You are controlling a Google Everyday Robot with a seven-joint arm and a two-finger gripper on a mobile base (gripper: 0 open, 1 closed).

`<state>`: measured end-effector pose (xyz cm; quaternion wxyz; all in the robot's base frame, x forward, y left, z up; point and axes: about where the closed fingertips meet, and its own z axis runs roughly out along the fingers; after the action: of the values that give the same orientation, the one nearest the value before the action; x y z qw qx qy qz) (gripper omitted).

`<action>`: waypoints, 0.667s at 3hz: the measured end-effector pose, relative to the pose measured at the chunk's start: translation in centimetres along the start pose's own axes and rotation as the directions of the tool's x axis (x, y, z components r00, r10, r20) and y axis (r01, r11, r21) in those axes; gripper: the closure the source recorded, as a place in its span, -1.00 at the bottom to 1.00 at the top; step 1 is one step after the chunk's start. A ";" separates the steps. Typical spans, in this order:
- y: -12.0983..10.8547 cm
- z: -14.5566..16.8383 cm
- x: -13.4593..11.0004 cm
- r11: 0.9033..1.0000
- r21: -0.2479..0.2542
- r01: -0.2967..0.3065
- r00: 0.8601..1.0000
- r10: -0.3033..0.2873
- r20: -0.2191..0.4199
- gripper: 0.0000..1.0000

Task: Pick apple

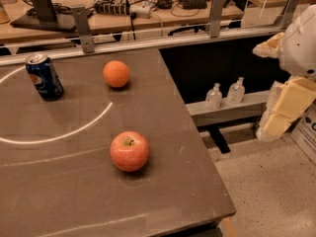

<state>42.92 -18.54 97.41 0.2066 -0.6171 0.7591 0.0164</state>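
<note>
The apple is round and red-pink with a short brown stem. It sits on the brown table, near the front right part. The gripper, pale yellow under a white arm, hangs off the table's right side over the floor, far right of the apple and not touching anything.
A plain orange lies behind the apple. A blue soda can stands at the back left. Two small clear bottles stand on a low shelf right of the table. A cluttered desk with cables runs along the back.
</note>
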 end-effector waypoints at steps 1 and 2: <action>3.2 1.6 -3.7 0.998 -0.031 0.050 0.985 -0.044 0.165 -1.00; 8.0 4.6 -10.2 0.987 -0.149 0.067 0.929 -0.007 0.370 -1.00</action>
<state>38.24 -5.81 94.76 0.2956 -0.6318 0.6914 0.1881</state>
